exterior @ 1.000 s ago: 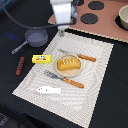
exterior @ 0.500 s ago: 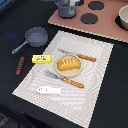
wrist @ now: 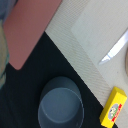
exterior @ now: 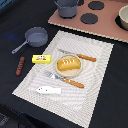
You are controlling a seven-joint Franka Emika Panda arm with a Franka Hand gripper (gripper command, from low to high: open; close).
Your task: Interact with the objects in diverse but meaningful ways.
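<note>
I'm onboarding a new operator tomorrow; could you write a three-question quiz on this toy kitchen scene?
1. True or false: the bread loaf lies on a plate.
2. Which item lies off the placemat, on the dark table? A) white fish B) sausage C) butter block
3. Fill in: the saucepan is ____ (empty/full).

Key: 1 true; 2 B; 3 empty.
</note>
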